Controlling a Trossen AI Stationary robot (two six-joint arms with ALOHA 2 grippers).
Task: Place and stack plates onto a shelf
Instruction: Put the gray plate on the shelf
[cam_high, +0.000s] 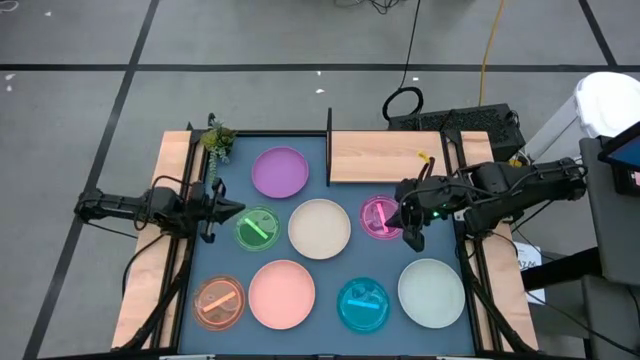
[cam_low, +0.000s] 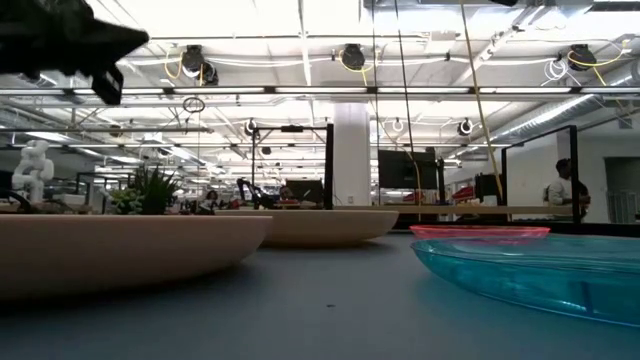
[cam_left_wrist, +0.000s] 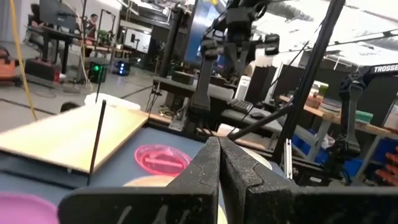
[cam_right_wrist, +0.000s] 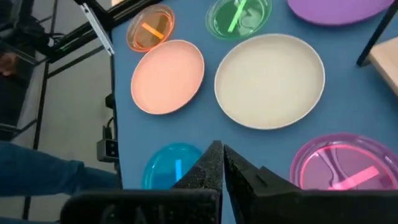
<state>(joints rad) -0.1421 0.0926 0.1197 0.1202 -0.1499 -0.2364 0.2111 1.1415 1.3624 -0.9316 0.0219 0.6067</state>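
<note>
Plates: thin moulded plastic, judged light, stiff, smooth and likely slippery; best pinched at the raised rim, since they lie flat on the mat.

Four opaque: purple (cam_high: 280, 171), cream (cam_high: 319, 228), pink (cam_high: 281, 294), mint (cam_high: 431, 292). Four smaller translucent dishes: green (cam_high: 258, 229), magenta (cam_high: 381, 217), orange (cam_high: 218, 302), cyan (cam_high: 362, 304). All on the worktop; shelf (cam_high: 385, 157) bare.

Left end effector (cam_high: 232, 209) closed, empty, beside green. Right end effector (cam_high: 413, 237) closed, empty, at magenta's edge.
</note>
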